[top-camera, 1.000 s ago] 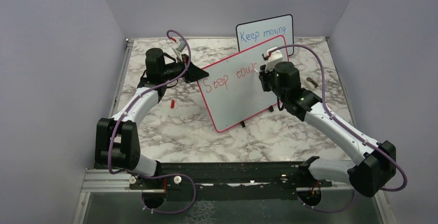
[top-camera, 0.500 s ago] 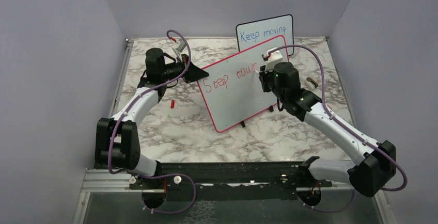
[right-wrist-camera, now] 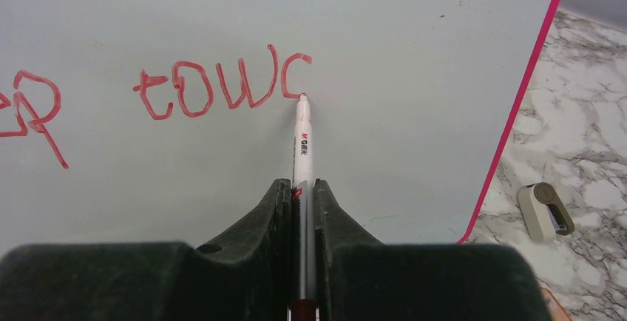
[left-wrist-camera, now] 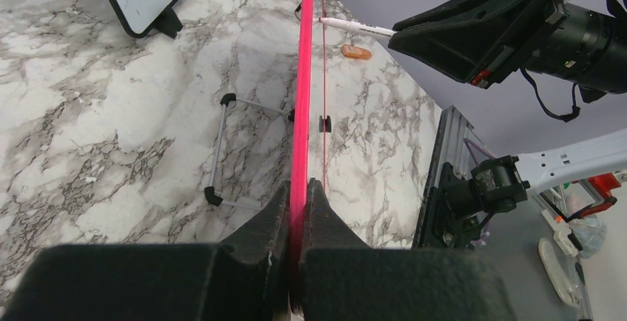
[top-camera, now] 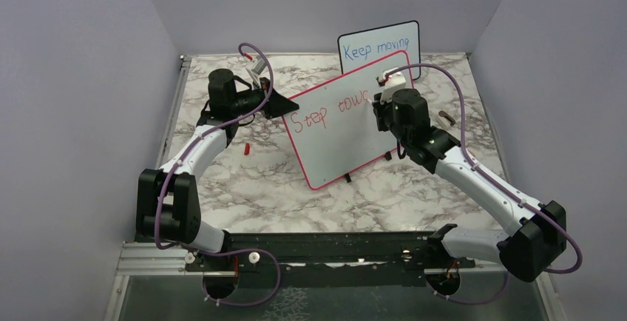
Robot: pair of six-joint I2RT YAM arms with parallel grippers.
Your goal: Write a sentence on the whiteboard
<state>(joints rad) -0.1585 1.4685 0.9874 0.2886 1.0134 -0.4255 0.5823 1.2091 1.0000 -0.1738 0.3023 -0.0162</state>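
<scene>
The whiteboard [top-camera: 344,132] with a red-pink frame stands tilted mid-table on small black feet. Red marker words on it read "Step" and part of a second word, "towc" [right-wrist-camera: 222,84]. My left gripper [top-camera: 285,105] is shut on the board's left edge; in the left wrist view its jaws clamp the red frame [left-wrist-camera: 300,114]. My right gripper [top-camera: 378,106] is shut on a white marker [right-wrist-camera: 303,147] with its tip touching the board at the bottom of the last letter. The marker also shows in the left wrist view [left-wrist-camera: 355,26].
A smaller black-framed board [top-camera: 378,49] with blue writing "Keep moving" stands behind. A red marker cap [top-camera: 245,148] lies left of the whiteboard. A small brown thing [top-camera: 446,118] and a beige eraser [right-wrist-camera: 546,210] lie on the marble table to the right.
My right gripper has shifted very slightly with the marker on the board. The left arm and the whiteboard have not moved.
</scene>
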